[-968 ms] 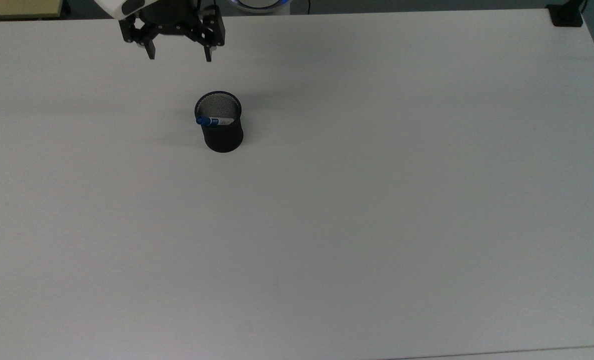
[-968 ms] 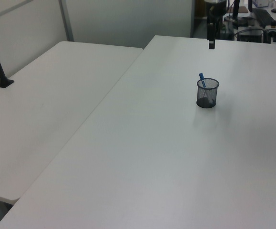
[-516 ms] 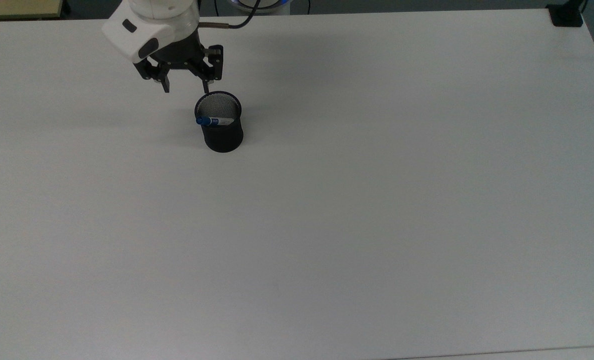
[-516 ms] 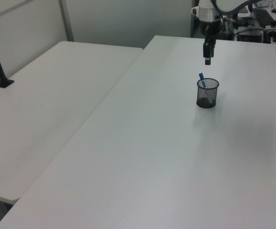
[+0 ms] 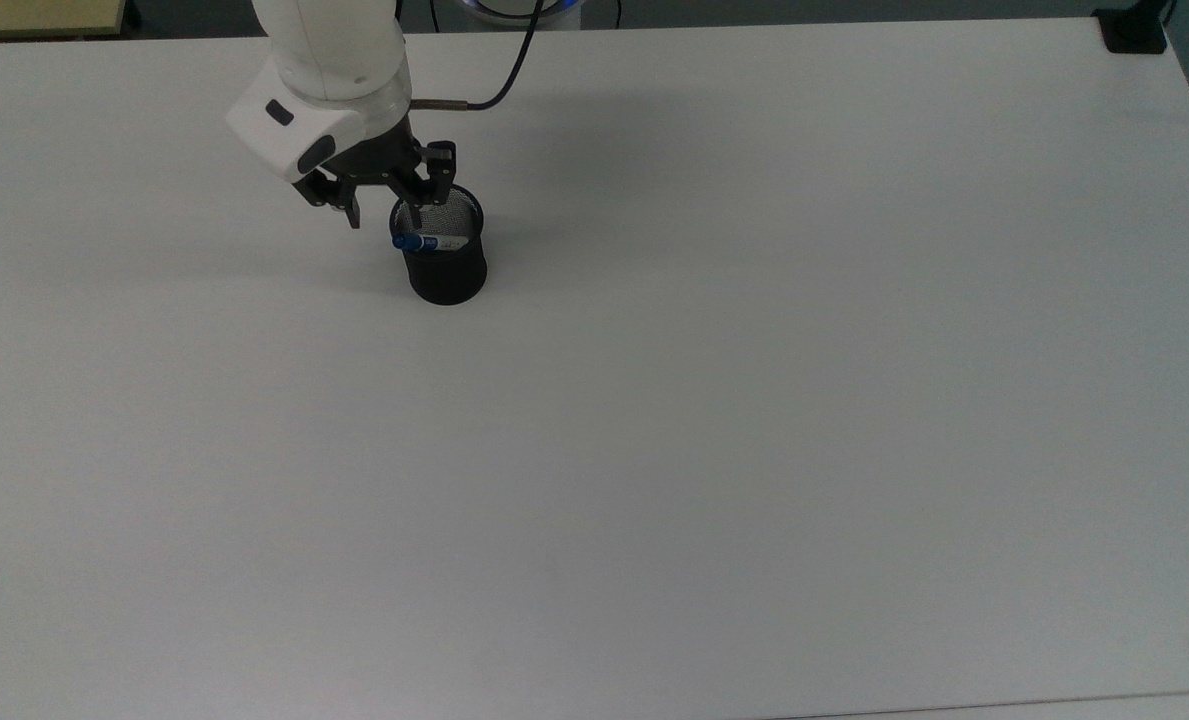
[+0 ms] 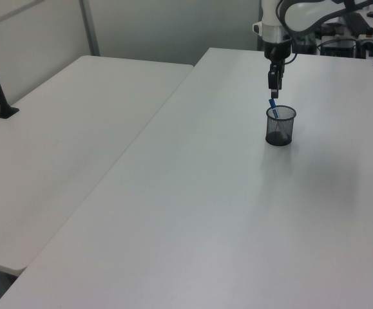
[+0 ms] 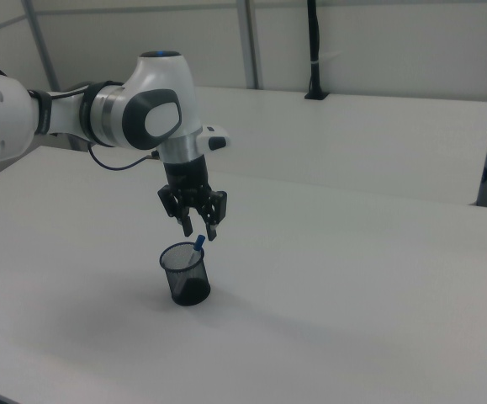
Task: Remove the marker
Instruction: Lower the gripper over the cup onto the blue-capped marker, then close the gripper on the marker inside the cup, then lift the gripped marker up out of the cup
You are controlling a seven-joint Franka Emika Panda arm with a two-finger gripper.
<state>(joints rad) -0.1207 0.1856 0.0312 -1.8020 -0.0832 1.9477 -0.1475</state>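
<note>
A black mesh cup [image 5: 444,262] [image 6: 280,125] [image 7: 185,273] stands upright on the white table. The marker [image 5: 426,242] [image 6: 273,107] [image 7: 198,245] leans inside it, blue cap sticking up over the rim at the top view's left. My gripper [image 5: 384,215] [image 6: 273,85] [image 7: 198,231] hangs open just above that cap, fingers pointing down, one finger [image 5: 354,213] outside the rim and the other finger [image 5: 417,215] over the cup's mouth. Nothing is between them. The marker's lower part is hidden in the cup.
The wide white table [image 5: 714,420] stretches around the cup. A second white table [image 6: 64,135] adjoins it at the left view's left. A black clamp post [image 5: 1132,28] stands at the top view's far right corner.
The arm has come down and toward the cup; the gripper moved from higher up to just above the marker's cap. Its fingers stand closer together than before. Cup and marker are unmoved.
</note>
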